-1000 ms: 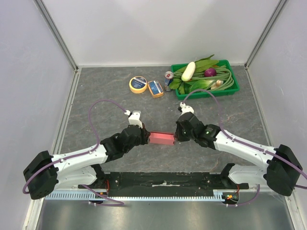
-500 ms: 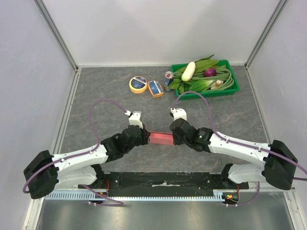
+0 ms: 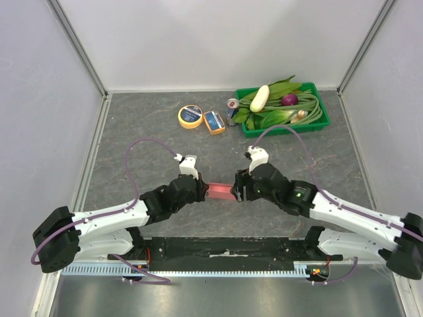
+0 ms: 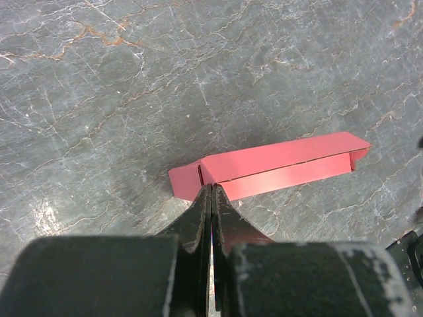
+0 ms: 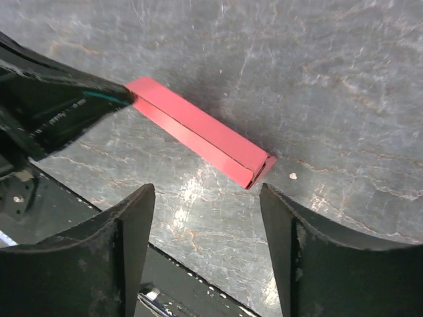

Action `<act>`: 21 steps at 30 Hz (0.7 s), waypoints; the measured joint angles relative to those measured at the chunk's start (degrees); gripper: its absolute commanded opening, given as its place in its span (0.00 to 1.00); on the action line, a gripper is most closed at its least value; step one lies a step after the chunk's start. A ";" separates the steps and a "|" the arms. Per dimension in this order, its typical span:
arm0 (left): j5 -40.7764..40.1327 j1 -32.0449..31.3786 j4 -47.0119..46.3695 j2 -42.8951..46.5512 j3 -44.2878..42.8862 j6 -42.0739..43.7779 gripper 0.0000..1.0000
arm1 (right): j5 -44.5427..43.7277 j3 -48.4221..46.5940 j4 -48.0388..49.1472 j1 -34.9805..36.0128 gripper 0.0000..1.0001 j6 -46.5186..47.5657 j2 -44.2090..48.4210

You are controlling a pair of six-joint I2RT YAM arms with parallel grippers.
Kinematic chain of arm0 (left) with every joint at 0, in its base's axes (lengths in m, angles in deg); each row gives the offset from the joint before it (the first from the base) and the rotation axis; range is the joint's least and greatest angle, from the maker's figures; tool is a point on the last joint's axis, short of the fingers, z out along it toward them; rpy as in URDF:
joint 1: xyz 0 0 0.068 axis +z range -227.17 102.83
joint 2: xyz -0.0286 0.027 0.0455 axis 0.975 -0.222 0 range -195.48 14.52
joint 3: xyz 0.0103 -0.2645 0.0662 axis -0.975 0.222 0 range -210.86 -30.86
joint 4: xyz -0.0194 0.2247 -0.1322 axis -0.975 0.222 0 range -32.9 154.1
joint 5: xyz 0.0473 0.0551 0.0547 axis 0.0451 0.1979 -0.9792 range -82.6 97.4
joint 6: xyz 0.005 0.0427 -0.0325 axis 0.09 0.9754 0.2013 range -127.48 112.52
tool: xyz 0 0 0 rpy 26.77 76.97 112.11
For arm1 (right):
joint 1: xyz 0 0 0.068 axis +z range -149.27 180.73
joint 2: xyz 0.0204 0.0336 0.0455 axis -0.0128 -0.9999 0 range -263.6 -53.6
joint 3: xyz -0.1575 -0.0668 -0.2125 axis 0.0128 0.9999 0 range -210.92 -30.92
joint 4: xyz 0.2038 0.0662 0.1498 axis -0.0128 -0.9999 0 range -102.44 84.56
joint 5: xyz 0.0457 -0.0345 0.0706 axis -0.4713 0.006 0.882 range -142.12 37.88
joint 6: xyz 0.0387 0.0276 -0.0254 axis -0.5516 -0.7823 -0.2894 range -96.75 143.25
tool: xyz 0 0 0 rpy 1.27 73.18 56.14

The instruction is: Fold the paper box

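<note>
Pinching was the work on the left side: the left gripper [image 4: 211, 193], at the left end of the paper box [image 4: 284, 162], had its jaws pressed fully together. It seemed to nip the thin card of the near-left corner between them. The paper box was held above the grey table [image 3: 132, 125], a long, low pink-red shape with its top panel folded over and its right end not closed. Near the right end of the paper box hung the right gripper [image 5: 206, 198], with its jaws spread wide, holding nothing and not touching the card.

To do this step well, I think the left grip should be firm but without pulling, so that the box does not slide. The right fingers should come low to the open end and push the end flap inwards slowly. Too much force would probably crush the thin walls.
</note>
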 measured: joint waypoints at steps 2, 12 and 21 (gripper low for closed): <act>-0.02 -0.11 0.00 0.00 0.02 0.00 0.02 | 1.05 -0.02 -0.46 -1.55 0.96 -2.01 3.21; -0.09 -0.63 -0.46 -0.61 0.00 -0.15 0.02 | 15.52 8.15 1.75 -19.78 0.98 -26.62 4.20; -0.13 -1.31 -1.18 -1.09 0.00 -0.57 0.02 | 27.19 20.11 20.94 -21.70 0.94 -44.33 0.09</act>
